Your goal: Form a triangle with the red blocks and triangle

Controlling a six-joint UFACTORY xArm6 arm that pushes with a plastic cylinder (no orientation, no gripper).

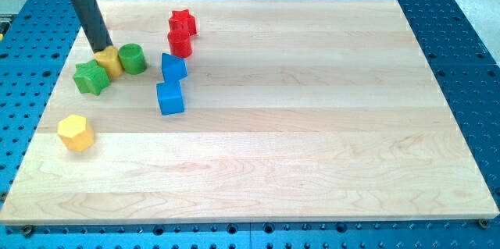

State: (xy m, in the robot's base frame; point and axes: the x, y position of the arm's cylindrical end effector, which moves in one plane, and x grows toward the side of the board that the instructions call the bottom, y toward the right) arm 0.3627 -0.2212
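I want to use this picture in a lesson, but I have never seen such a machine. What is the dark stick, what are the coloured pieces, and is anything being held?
The dark stick is the end of a robot arm. It has no gripper, so it holds nothing; it only pushes. My tip sits at the view's upper left, touching the back of a small yellow block. Beside that lie a green star block and a green round block. Two red blocks stand close together further right, with two blue blocks below them. A yellow six-sided block lies alone near the left edge. All rest on a wooden board, seen by one camera from above and in front.
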